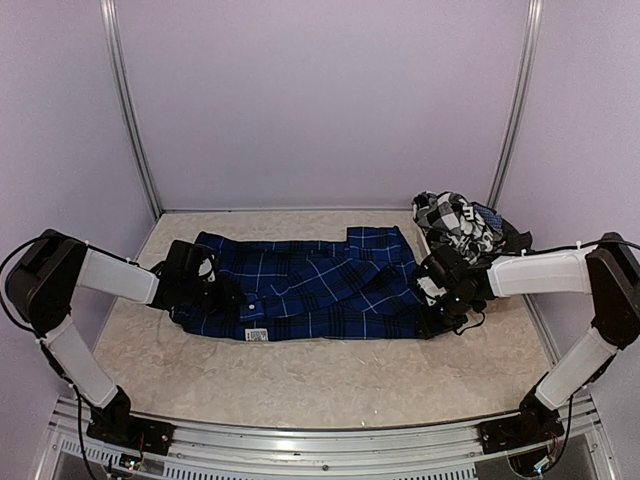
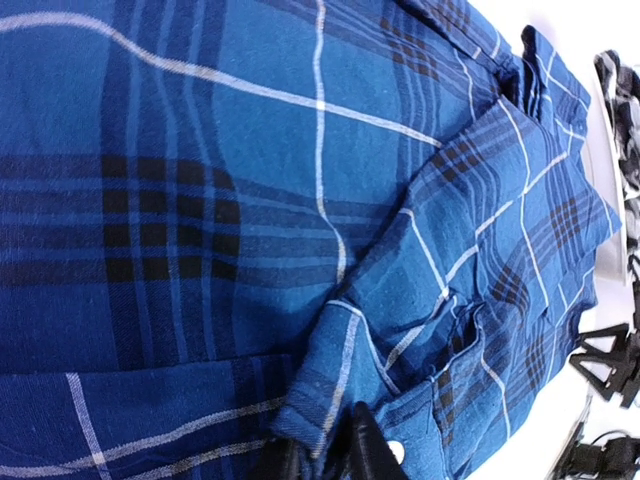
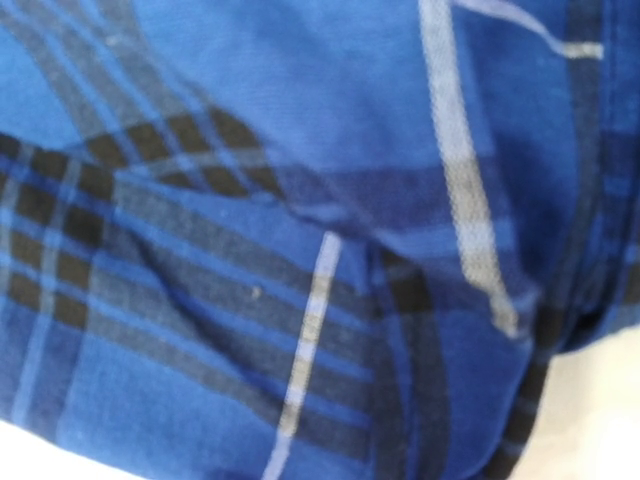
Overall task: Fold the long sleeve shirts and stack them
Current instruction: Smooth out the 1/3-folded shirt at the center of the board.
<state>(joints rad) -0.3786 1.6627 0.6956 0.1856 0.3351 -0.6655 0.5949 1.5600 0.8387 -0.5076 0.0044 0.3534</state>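
The blue plaid shirt (image 1: 310, 285) lies spread across the middle of the table, with a white label near its front edge. My left gripper (image 1: 215, 287) is at its left end. In the left wrist view its dark fingertips (image 2: 366, 452) are pinched on a raised fold of the blue shirt (image 2: 330, 390) beside a white button. My right gripper (image 1: 433, 292) is at the shirt's right end. Blue cloth (image 3: 300, 250) fills the right wrist view and hides the fingers. The black-and-white checked shirt (image 1: 456, 222) lies crumpled at the back right.
The enclosure has lilac walls and metal posts (image 1: 130, 110) at the back corners. The beige table (image 1: 320, 385) shows bare in front of the shirt. The right arm's black cables hang near the checked shirt.
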